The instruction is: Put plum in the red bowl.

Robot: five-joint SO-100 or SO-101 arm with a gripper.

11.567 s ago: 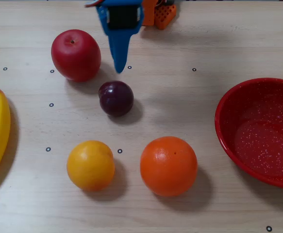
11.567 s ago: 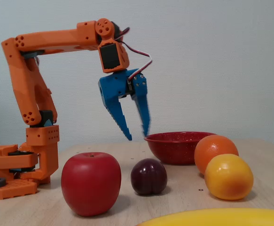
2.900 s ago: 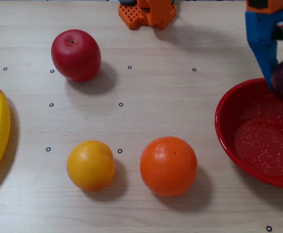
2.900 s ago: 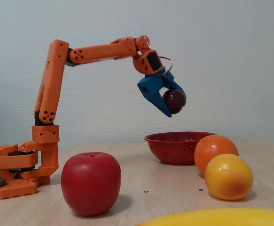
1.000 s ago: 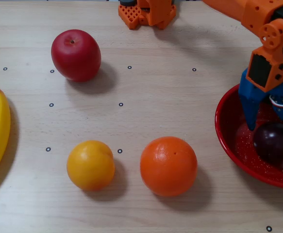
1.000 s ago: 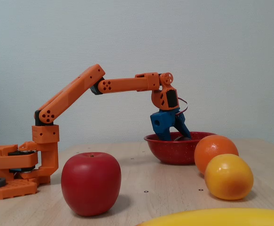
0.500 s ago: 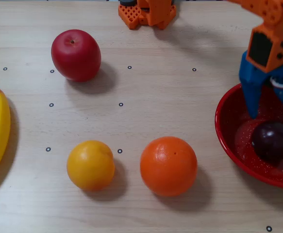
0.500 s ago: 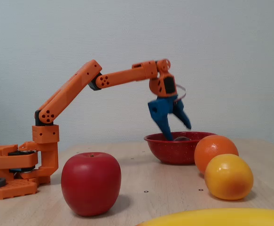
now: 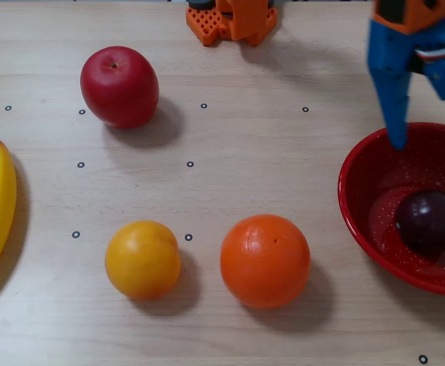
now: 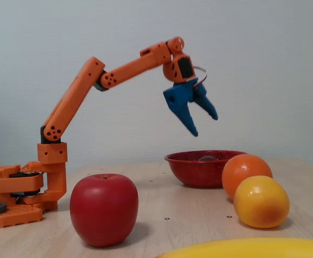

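From where the fixed view stands, the banana (image 10: 242, 248) lies nearest, then the red apple (image 10: 103, 208) and the two orange fruits (image 10: 261, 201), all sitting untouched on the desk (image 10: 188, 215), none of them the fruit the task names. Behind them the red bowl (image 10: 199, 167) rests flat near the desk's right side in that view. The plum (image 9: 427, 221) sits inside it, on the speckled floor, clear of any grip; only its top peeks over the rim from the side. Farther back and well above the bowl hangs the hand (image 10: 203, 124), its blue fingers spread wide and holding nothing. I would judge the plum delivered, the hand parted because it has no more to carry.
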